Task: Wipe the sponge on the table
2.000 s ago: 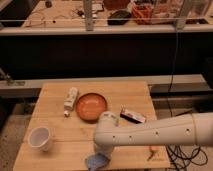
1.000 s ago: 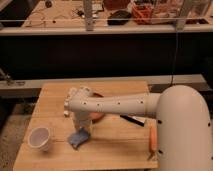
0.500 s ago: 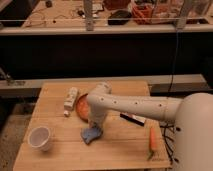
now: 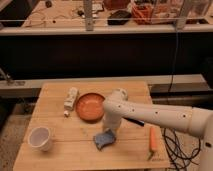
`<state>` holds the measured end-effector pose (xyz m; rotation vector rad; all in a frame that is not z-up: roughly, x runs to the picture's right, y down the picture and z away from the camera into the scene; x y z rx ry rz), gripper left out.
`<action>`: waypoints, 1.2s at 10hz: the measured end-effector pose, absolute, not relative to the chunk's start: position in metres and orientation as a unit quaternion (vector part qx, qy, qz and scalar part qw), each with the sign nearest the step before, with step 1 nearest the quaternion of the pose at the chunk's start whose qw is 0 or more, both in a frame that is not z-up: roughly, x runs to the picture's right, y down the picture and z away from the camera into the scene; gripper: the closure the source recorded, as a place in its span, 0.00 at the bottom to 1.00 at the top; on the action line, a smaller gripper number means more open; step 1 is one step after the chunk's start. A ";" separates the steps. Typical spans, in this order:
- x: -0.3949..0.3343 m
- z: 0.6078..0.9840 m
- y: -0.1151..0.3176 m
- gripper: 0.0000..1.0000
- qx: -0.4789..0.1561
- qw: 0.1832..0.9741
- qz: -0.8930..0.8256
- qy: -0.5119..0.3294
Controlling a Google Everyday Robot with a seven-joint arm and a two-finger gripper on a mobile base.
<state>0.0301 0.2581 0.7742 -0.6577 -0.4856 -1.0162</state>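
Observation:
A small blue sponge (image 4: 104, 139) lies flat on the light wooden table (image 4: 60, 155), near the middle of its front half. The white arm comes in from the right and bends down onto it. My gripper (image 4: 109, 132) sits right over the sponge's far edge, pressed down at it; the arm's wrist hides how it grips.
An orange plate (image 4: 89, 106) lies just behind the sponge. A white cup (image 4: 40, 138) stands at the front left, a pale bottle (image 4: 71, 99) lies at the back left, an orange carrot (image 4: 153, 139) at the front right. A dark packet (image 4: 134, 121) shows behind the arm. Beyond the table runs a cluttered workbench (image 4: 125, 20).
The sponge and gripper have slid rightward and a little toward the front across the table over the last second. The arm has swung with them.

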 end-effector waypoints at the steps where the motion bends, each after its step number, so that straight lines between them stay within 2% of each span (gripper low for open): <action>1: 0.023 0.763 0.272 1.00 -0.311 0.786 -0.485 -0.225; 3: 0.001 0.752 0.294 1.00 -0.320 0.761 -0.515 -0.230; 6: -0.044 0.752 0.302 1.00 -0.316 0.729 -0.552 -0.251; 10: -0.096 0.769 0.288 1.00 -0.300 0.693 -0.593 -0.279; 12: -0.117 0.780 0.268 1.00 -0.286 0.685 -0.607 -0.283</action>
